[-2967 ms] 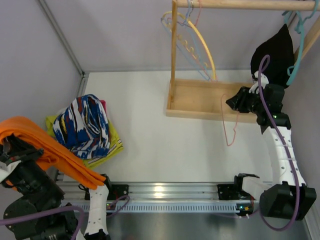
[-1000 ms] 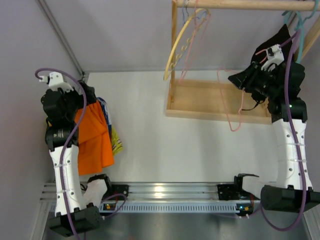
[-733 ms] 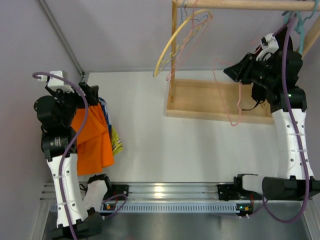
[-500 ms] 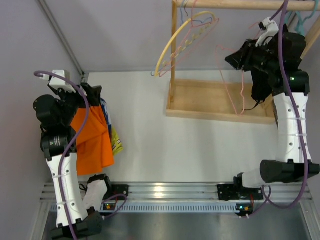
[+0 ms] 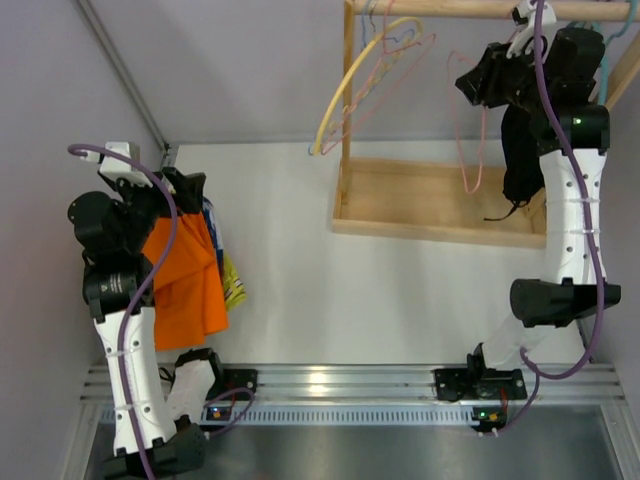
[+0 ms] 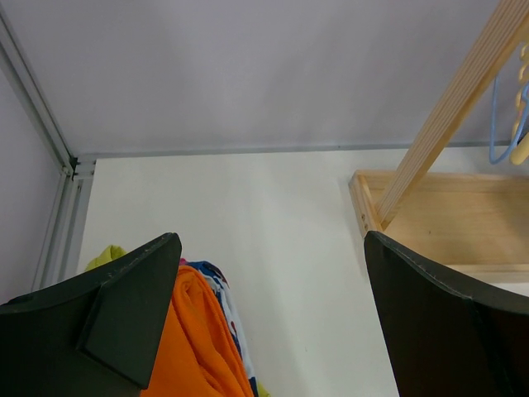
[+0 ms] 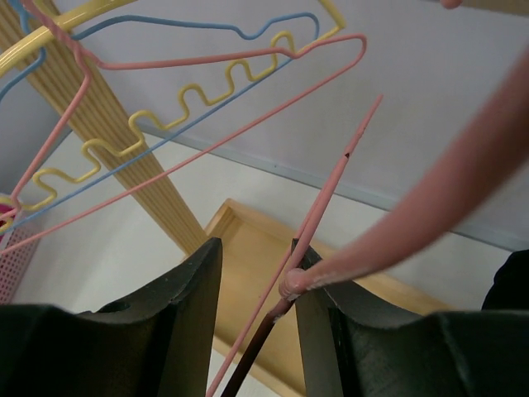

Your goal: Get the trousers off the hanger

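Observation:
The orange trousers (image 5: 185, 280) lie off the hanger on the clothes pile at the table's left; in the left wrist view they (image 6: 194, 347) sit low beside the left finger. My left gripper (image 5: 180, 190) (image 6: 270, 241) hovers over them, wide open and empty. My right gripper (image 5: 472, 80) (image 7: 256, 248) is raised beside the wooden rail (image 5: 480, 10), shut on the bare pink hanger (image 5: 466, 135). That hanger's wire (image 7: 331, 186) runs between the jaws and rests against the right finger.
A wooden rack stands at the back right with a base tray (image 5: 400, 200). Yellow, blue and pink hangers (image 5: 365, 75) swing on its rail. A black garment (image 5: 520, 150) and a teal hanger (image 5: 600, 60) hang behind my right arm. Patterned and yellow clothes (image 5: 225, 270) lie under the trousers.
My right gripper rose toward the rail with the pink hanger, and the rail's hangers swung left. The trousers, carried three seconds ago, now lie on the pile; the left arm moved well across and lower.

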`<act>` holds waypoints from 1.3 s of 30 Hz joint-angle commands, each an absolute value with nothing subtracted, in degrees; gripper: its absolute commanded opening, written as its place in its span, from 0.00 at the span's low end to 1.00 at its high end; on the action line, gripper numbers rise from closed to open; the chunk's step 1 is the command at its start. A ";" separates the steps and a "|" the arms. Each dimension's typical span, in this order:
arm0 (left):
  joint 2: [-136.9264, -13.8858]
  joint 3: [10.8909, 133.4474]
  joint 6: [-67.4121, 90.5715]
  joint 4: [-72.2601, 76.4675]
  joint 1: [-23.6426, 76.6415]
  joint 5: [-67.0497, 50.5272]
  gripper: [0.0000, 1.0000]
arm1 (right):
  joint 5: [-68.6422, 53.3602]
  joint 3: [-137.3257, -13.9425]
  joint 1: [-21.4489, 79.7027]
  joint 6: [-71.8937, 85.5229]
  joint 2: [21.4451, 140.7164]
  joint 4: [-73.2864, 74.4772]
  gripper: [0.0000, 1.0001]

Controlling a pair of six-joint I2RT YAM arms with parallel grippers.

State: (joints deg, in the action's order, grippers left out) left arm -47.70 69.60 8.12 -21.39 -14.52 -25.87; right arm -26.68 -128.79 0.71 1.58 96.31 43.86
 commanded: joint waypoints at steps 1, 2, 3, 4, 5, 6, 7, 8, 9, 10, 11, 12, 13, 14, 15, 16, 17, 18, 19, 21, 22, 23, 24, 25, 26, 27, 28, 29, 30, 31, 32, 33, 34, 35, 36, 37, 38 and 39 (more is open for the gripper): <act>-46.93 68.56 9.40 -18.19 -14.41 -25.75 0.99 | -23.12 -131.22 1.32 0.53 95.98 36.66 0.00; -46.93 68.47 9.58 -18.02 -14.41 -25.75 0.99 | -22.94 -131.22 1.32 0.53 95.89 35.26 0.00; -47.02 68.38 9.58 -17.93 -14.41 -25.75 0.99 | -22.50 -131.39 1.41 0.61 96.06 34.64 0.00; -47.02 68.20 9.58 -17.93 -14.41 -25.75 0.99 | -21.98 -131.57 1.41 0.79 96.15 34.37 0.00; -47.02 68.12 9.67 -17.76 -14.33 -25.75 0.99 | -21.62 -131.57 1.41 0.97 95.98 33.50 0.00; -46.93 67.94 9.67 -17.75 -14.41 -25.75 0.99 | -21.62 -131.22 1.32 1.05 95.54 32.96 0.00; -46.93 67.50 9.67 -17.67 -14.41 -25.75 0.99 | -21.71 -130.09 1.32 1.75 94.75 30.09 0.00; -46.93 67.24 9.67 -17.67 -14.41 -25.58 0.99 | -21.88 -127.12 1.32 2.19 93.79 28.23 0.00; -46.93 67.15 9.58 -17.67 -14.41 -25.23 0.99 | -21.97 -126.57 1.32 2.37 92.65 27.08 0.00; -47.02 67.06 9.67 -17.75 -14.33 -25.22 0.99 | -21.45 -127.00 1.67 2.20 92.90 27.94 0.00; -47.02 66.97 10.02 -17.49 -14.41 -25.22 0.99 | -20.66 -130.48 1.67 2.20 93.77 29.60 0.00; -47.02 66.97 10.19 -17.40 -14.41 -25.49 0.99 | -19.35 -132.87 1.67 2.37 96.39 31.45 0.00; -47.02 66.89 10.37 -16.97 -14.41 -25.58 0.99 | -18.99 -134.98 1.58 2.20 97.72 34.51 0.00; -47.20 66.97 10.63 -16.79 -14.41 -25.58 0.99 | -18.98 -137.61 1.50 1.94 99.65 35.58 0.00; -47.37 66.89 10.72 -16.70 -14.41 -25.49 0.99 | -18.81 -137.81 1.41 1.85 100.02 36.12 0.00; -47.46 67.06 10.72 -16.61 -14.41 -25.40 0.99 | -18.63 -137.64 1.41 1.50 100.28 35.77 0.00; -47.55 67.06 10.81 -16.61 -14.41 -25.23 0.99 | -18.63 -137.46 1.49 1.41 100.46 35.60 0.00; -47.72 67.15 10.90 -16.35 -14.41 -25.14 0.99 | -17.85 -137.46 1.49 1.32 100.89 35.42 0.00; -47.81 67.15 10.90 -16.52 -14.41 -25.14 0.99 | -17.58 -137.46 1.41 0.97 101.16 34.98 0.00; -47.72 66.71 11.25 -16.52 -14.41 -25.05 0.99 | -17.32 -137.46 1.41 0.62 102.04 34.72 0.00; -47.64 66.54 11.34 -16.44 -14.41 -25.05 0.98 | -17.31 -137.46 1.32 0.62 102.48 34.72 0.00; -47.64 66.45 11.51 -16.52 -14.41 -25.22 0.99 | -17.40 -137.37 1.32 0.62 103.18 34.72 0.00; -47.64 66.36 11.69 -16.52 -14.33 -25.22 0.99 | -17.23 -137.29 1.41 0.62 103.44 34.80 0.00; -47.72 66.18 11.69 -16.52 -14.33 -25.14 0.99 | -17.14 -137.02 1.41 -1.21 103.88 34.37 0.00; -47.64 66.18 11.78 -16.52 -14.41 -25.14 0.99 | -17.23 -136.85 1.32 -1.40 104.76 34.63 0.00; -47.55 66.18 11.86 -16.52 -14.41 -25.14 0.99 | -17.14 -136.85 1.32 -1.58 105.20 34.72 0.00; -47.55 66.09 11.87 -16.52 -14.41 -25.14 0.99 | -17.31 -136.76 1.23 -1.76 105.47 34.80 0.00; -47.37 66.01 11.78 -16.52 -14.41 -25.05 0.99 | -17.49 -136.06 1.23 -1.93 105.64 34.72 0.00; -47.29 66.01 11.69 -16.61 -14.41 -24.96 0.99 | -17.75 -135.27 1.23 -1.85 105.38 34.46 0.00; -47.11 65.83 11.52 -16.52 -14.41 -24.96 0.99 | -17.75 -134.22 1.23 -1.76 104.86 33.41 0.01; -46.85 65.74 11.08 -16.52 -14.41 -24.87 0.99 | -18.10 -131.60 1.32 -1.67 103.55 32.79 0.06; -46.76 65.66 10.99 -16.52 -14.41 -24.96 0.99 | -18.54 -130.27 1.23 -1.58 102.75 32.09 0.12; -46.67 65.48 10.73 -16.52 -14.41 -25.13 0.99 | -18.63 -128.95 1.23 -1.15 101.87 30.95 0.20; -46.76 65.48 10.11 -16.52 -14.41 -25.66 0.99 | -19.50 -126.59 1.23 -0.97 100.39 30.68 0.22; -46.84 65.39 9.93 -16.52 -14.41 -26.19 0.99 | -19.77 -125.61 1.23 -0.97 99.68 30.59 0.25; -47.02 65.39 10.02 -16.52 -14.41 -26.19 0.99 | -19.86 -124.64 1.23 -1.14 99.06 30.41 0.32; -46.93 65.30 10.02 -16.44 -14.41 -26.37 0.99 | -19.52 -123.24 1.23 -1.14 97.83 30.41 0.34; -47.28 65.39 9.93 -16.52 -14.41 -26.45 0.99 | -19.60 -122.53 1.23 -1.23 97.30 30.41 0.36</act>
